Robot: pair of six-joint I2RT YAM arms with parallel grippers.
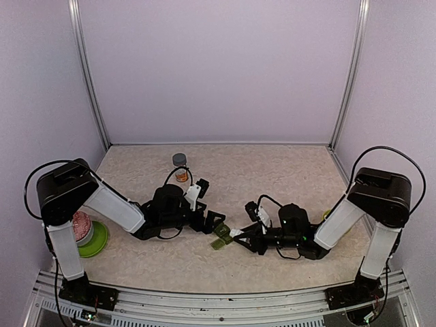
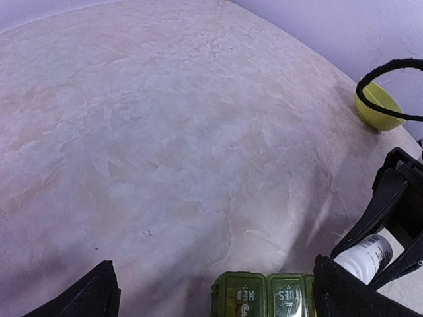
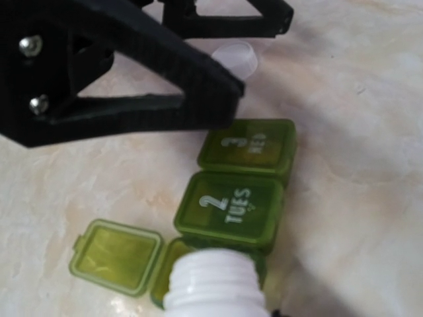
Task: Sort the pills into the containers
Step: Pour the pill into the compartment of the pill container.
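Beige marbled tabletop [image 1: 272, 177], lavender walls all round.

From above: both arms stretched inward, meeting near centre front. Pill box [image 1: 221, 240] flat on the tabletop between them. Left gripper [image 1: 215, 223] spread wide just beside the box's far end. Right gripper [image 1: 239, 236] clamped on a white bottle [image 1: 234, 234], mouth aimed at the box. Grey-capped jar [image 1: 180, 167] well apart toward the back. Lime bowl [image 1: 99, 244] by the left base.

Left wrist: own fingers wide apart at the bottom corners, WED and TUES lids of the box between them. Contact with the box impossible to tell. Yellow bowl [image 2: 375, 109] far off near the edge.

Right wrist: bottle uncapped, threaded mouth over the end compartment, open lid [image 3: 117, 254] flipped out beside it. TUES and WED lids shut. Clear cap [image 3: 236, 58] on the tabletop beyond. No pill visible.

Judged step: tipping pills into the first compartment. Next move likely calling for a slow tilt, mouth kept over that cell, box steadied against sliding.
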